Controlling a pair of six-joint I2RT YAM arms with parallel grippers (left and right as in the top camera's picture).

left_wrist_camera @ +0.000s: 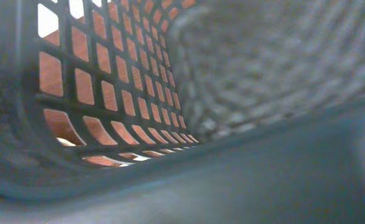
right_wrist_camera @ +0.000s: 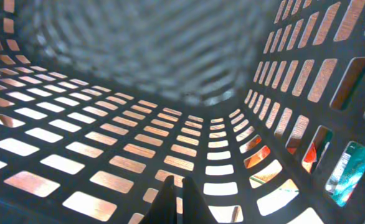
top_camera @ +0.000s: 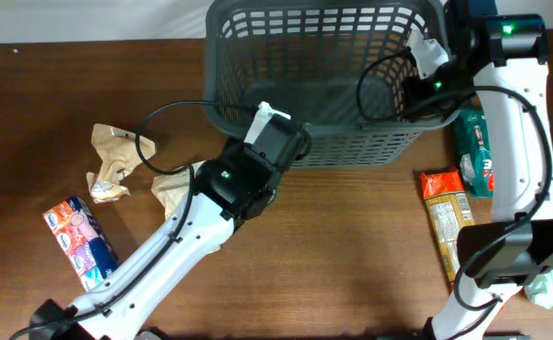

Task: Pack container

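Since no packet is being seen inside the container (top_camera: 352, 146), packing is being judged as not yet begun. The container is sitting at the far side of the worktop (top_camera: 352, 255). Crumpled brown bags (top_camera: 116, 156) and a blue-pink packet (top_camera: 80, 238) are lying well left of the container; a green packet (top_camera: 475, 146) and an orange packet (top_camera: 446, 212) are lying just right of it. Both pincers are being read as closed. The right pincer (right_wrist_camera: 176, 196) is being seen empty inside the container's right wall. The left pincer (top_camera: 286, 132) is at its near rim, with contact not being resolved. Open room is being noted in front of the container.
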